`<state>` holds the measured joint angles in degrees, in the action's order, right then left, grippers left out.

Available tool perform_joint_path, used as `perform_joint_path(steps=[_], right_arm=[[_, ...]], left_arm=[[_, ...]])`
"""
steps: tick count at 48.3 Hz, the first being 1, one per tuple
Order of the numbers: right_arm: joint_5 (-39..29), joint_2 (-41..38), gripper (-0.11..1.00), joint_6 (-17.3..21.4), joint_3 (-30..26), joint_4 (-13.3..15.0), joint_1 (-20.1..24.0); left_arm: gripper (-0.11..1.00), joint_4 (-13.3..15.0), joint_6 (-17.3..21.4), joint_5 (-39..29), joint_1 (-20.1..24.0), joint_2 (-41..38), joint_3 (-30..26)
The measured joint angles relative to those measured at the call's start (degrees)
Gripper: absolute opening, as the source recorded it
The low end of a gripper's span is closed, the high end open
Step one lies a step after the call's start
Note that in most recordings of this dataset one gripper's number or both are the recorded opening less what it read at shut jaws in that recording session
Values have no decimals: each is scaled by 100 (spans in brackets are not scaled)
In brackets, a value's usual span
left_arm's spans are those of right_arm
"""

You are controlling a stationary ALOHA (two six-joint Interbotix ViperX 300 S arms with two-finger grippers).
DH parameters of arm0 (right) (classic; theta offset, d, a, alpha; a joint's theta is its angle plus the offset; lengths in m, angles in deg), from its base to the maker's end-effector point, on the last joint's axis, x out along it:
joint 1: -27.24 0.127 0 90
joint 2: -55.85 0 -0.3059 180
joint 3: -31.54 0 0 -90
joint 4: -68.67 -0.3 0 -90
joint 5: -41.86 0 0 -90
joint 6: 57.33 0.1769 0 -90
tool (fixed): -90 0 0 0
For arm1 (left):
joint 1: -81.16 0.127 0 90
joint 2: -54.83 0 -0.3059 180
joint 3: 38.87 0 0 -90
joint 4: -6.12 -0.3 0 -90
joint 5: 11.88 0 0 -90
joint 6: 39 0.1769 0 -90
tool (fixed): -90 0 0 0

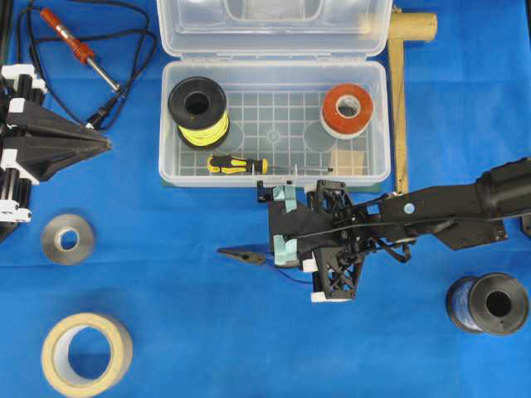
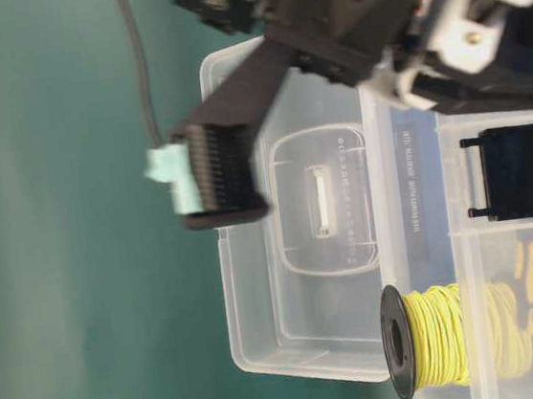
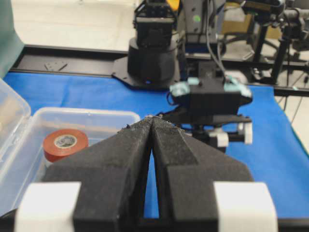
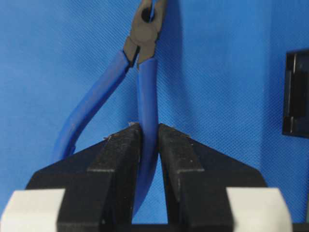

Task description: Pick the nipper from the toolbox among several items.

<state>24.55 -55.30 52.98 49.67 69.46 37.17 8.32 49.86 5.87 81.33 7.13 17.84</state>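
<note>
My right gripper is shut on one blue handle of the nipper. The nipper's dark nose points left, over the blue cloth just in front of the toolbox. The clear toolbox stands open with its lid back. Inside it are a black spool of yellow wire, a red-and-white tape roll, a yellow-and-black screwdriver and a tan block. My left gripper rests shut and empty at the left.
A soldering iron with its cable lies at the back left. A grey tape roll and a masking tape roll sit at the front left, a dark blue spool at the front right, and a wooden mallet right of the toolbox.
</note>
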Motion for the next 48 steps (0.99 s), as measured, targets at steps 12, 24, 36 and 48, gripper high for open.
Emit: perform_joint_path(steps=[12, 24, 36, 48], right_arm=[[18, -211, 14, 9, 0, 0, 26], [-62, -193, 74, 35, 0, 0, 26], [-826, 853, 82, 35, 9, 272, -123], [-1283, 2716, 81, 35, 466, 958, -290]], left_arm=[[0, 0, 9, 0, 9, 0, 0], [0, 0, 9, -9, 9, 9, 9], [0, 0, 9, -53, 9, 79, 9], [0, 0, 9, -114, 0, 149, 9]])
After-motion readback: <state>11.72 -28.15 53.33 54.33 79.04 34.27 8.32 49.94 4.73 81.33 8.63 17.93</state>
